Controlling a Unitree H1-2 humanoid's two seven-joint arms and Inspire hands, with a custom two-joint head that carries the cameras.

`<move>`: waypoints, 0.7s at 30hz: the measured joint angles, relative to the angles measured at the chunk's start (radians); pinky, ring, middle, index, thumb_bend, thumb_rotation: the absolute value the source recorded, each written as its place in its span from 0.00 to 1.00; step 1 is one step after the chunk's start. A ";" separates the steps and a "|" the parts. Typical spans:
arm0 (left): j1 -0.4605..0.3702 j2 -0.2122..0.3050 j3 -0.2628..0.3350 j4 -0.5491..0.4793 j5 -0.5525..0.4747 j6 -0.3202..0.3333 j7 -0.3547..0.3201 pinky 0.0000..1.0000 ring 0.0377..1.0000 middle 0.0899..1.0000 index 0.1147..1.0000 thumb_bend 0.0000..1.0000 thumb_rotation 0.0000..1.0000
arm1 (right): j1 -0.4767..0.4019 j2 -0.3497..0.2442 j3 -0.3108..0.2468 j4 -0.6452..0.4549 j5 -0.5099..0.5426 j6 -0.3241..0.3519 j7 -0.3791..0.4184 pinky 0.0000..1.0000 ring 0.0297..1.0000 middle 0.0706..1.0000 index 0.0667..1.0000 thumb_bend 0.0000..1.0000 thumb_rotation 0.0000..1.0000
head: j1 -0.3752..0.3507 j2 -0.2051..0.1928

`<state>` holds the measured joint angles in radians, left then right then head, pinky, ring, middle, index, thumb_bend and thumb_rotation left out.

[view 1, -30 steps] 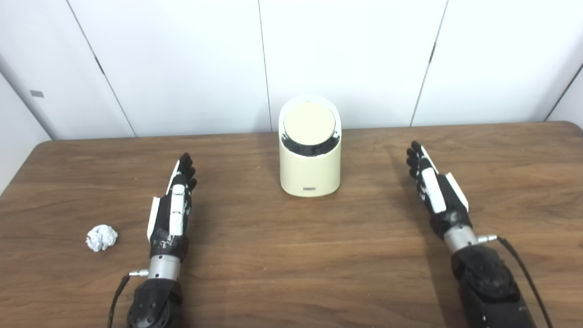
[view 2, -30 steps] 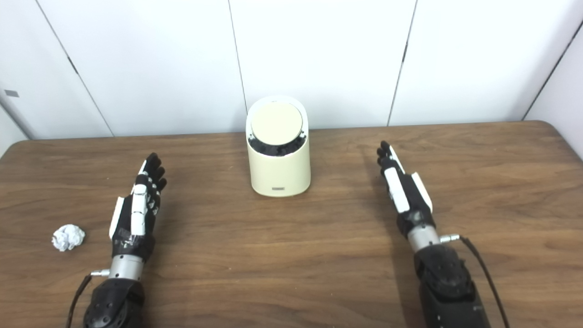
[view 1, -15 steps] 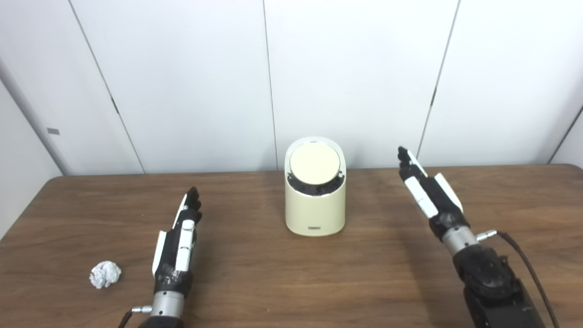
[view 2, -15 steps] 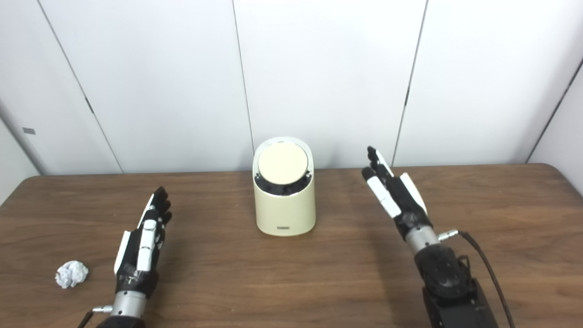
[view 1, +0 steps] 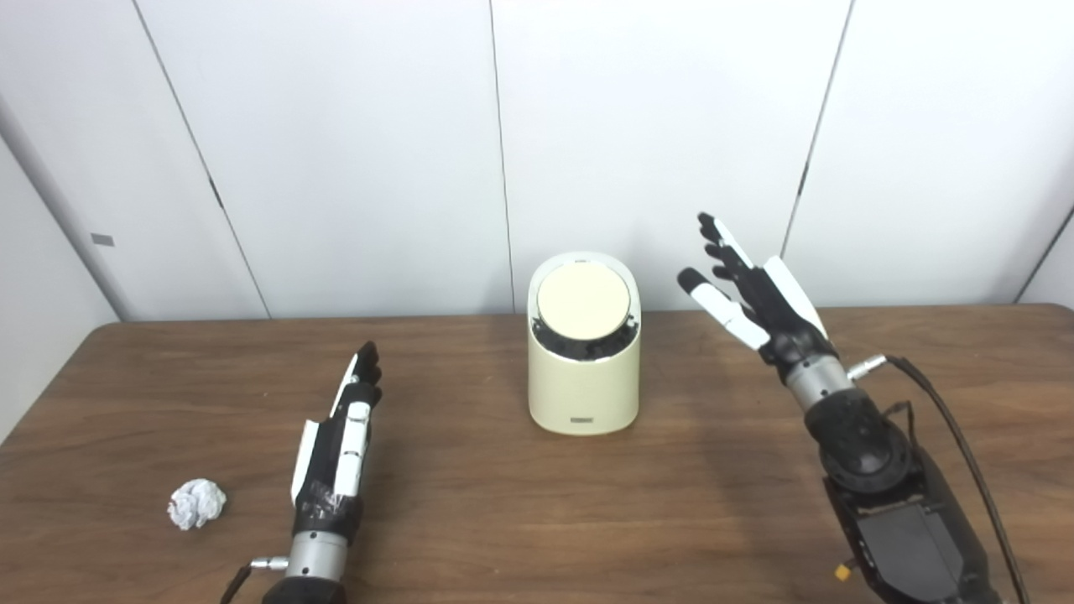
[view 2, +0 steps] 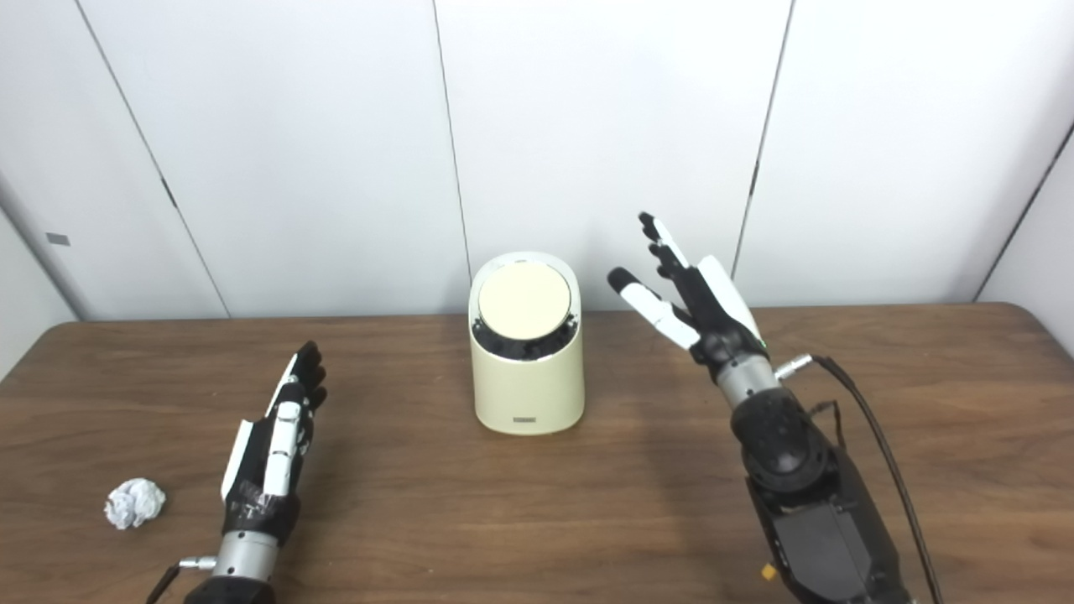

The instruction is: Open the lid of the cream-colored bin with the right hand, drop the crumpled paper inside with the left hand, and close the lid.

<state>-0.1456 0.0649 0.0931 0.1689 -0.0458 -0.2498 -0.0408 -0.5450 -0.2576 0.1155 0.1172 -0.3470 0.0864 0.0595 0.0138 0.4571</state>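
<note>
Raised since the earlier frame, the right hand (view 1: 759,294) now stands above the desk (view 1: 688,495) to the right of the cream-colored bin (view 1: 584,382), at about the height of the bin's top and apart from it; its fingers (view 1: 720,243) are spread and extended, the thumb angled toward the bin, and it holds nothing. Over the same interval the left hand (view 1: 340,432) has kept its place low over the desk, to the left of the bin and well apart from it, fingers straight and close together, palm turned inward, also holding nothing. On the bin, which stands upright near the far edge of the desk, the round lid (view 1: 583,300) is down, tilted toward the viewer, with a dark rim showing below it. To the left of the left hand, near it but not touching, the crumpled paper (view 1: 196,503) lies on the desk.
</note>
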 measured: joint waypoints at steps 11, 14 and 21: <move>0.000 -0.002 0.000 -0.001 0.004 0.000 0.002 1.00 1.00 1.00 1.00 0.43 0.96 | -0.054 -0.004 0.045 0.041 -0.044 -0.002 0.024 0.87 0.96 1.00 1.00 0.67 0.88 | 0.005 -0.005; 0.000 -0.002 0.000 -0.001 0.004 0.000 0.002 1.00 1.00 1.00 1.00 0.44 0.97 | -0.073 -0.013 0.071 0.076 -0.073 -0.013 0.032 0.90 0.98 1.00 1.00 0.70 0.87 | 0.003 -0.005; -0.001 -0.003 0.000 -0.001 0.004 0.000 0.002 1.00 1.00 1.00 1.00 0.44 0.97 | -0.137 -0.032 0.105 0.111 -0.136 -0.014 0.043 0.90 0.98 1.00 1.00 0.73 0.87 | 0.005 -0.003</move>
<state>-0.1465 0.0618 0.0927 0.1681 -0.0414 -0.2499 -0.0387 -0.6824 -0.2894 0.2204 0.2287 -0.4831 0.0724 0.1022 0.0184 0.4541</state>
